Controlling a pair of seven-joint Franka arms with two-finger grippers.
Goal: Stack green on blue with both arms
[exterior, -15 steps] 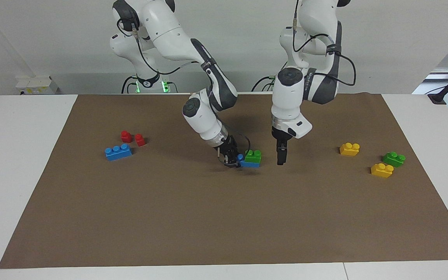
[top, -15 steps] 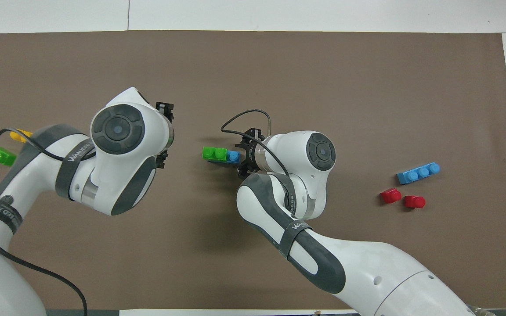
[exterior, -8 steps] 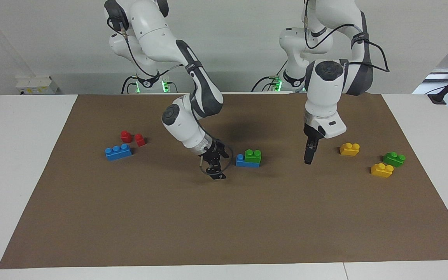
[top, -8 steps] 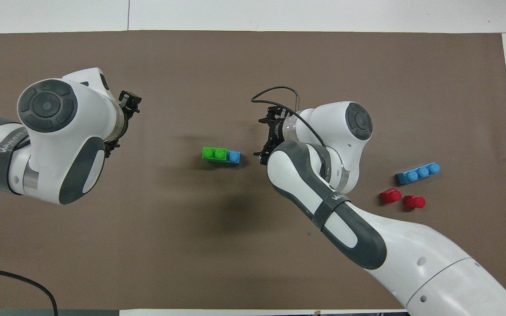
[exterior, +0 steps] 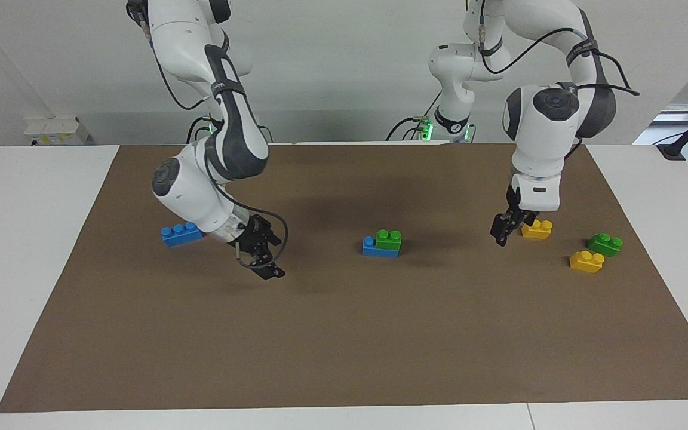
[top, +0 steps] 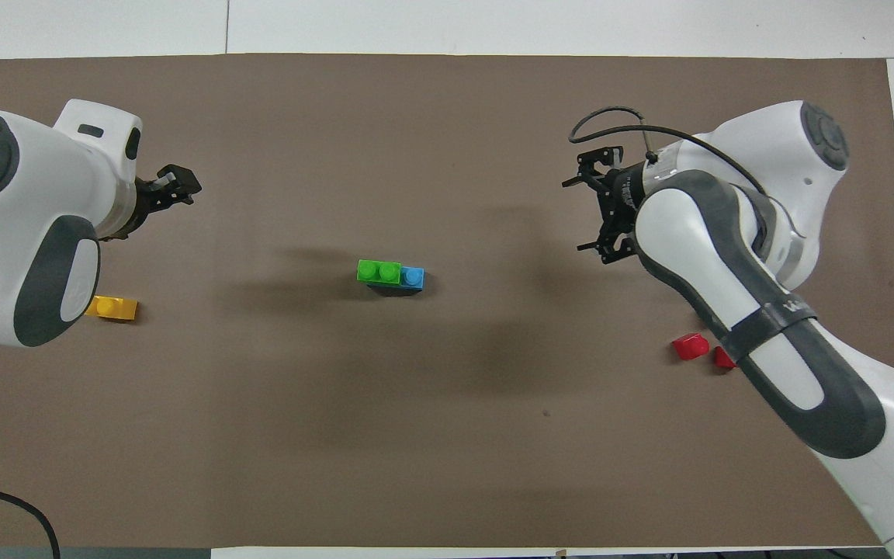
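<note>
A green two-stud brick [exterior: 389,238] sits stacked on a blue three-stud brick [exterior: 379,249] at the middle of the brown mat; the stack also shows in the overhead view, green [top: 379,271] on blue [top: 413,277]. No gripper touches it. My right gripper [exterior: 263,267] is open and empty, low over the mat toward the right arm's end [top: 598,206]. My left gripper [exterior: 501,230] hangs beside a yellow brick [exterior: 537,229] and shows in the overhead view [top: 175,185]. The second blue brick [exterior: 180,233] lies partly hidden by the right arm. The second green brick [exterior: 605,243] lies toward the left arm's end.
Another yellow brick [exterior: 586,261] lies next to the second green brick. Two small red pieces [top: 690,345] lie by the right arm in the overhead view and are hidden in the facing view. One yellow brick [top: 112,308] shows beside the left arm.
Both grippers have drawn away from the stack toward their own ends of the table. The right gripper has let go of the blue brick. The stack has not moved.
</note>
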